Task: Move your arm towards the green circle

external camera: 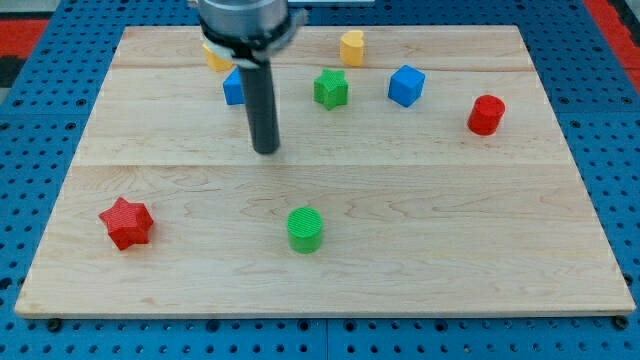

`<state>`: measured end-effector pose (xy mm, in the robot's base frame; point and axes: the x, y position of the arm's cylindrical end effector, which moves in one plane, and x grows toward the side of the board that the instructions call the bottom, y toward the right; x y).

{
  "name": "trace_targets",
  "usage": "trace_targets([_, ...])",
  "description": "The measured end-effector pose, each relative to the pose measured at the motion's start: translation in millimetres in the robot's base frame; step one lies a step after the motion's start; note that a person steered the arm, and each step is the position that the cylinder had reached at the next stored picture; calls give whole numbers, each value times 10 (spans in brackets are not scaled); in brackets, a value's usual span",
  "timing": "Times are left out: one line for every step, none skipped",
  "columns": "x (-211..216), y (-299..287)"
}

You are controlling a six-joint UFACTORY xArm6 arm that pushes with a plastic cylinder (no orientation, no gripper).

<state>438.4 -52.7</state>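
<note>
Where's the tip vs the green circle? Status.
My tip on the board, above the green circle, slightly left. Not touching. Path between clear.

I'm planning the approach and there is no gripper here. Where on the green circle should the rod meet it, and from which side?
No grip is possible, only contact. My tip sits toward the view's top and slightly left of the green circle, so meet its upper-left curved wall, probably centred, since a round upright block slips off glancing contact.

A pale, grained wooden counter point(500, 260) is seen over a blue perforated surface point(40, 100). A green circle point(305, 229) with ridged top, a red star point(126, 222), a green star point(331, 88), a blue cube point(406, 85), a red cylinder point(486, 115), two yellow blocks point(351, 46) point(214, 55) and a partly hidden blue block point(233, 88) are shown. The rod ending in my tip point(266, 150) is dark grey.
</note>
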Motion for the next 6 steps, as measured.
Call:
trace_targets([268, 718])
trace_targets([890, 1001])
trace_targets([1460, 901])
trace_targets([1386, -2])
trace_targets([1039, -176])
trace_targets([1391, 301])
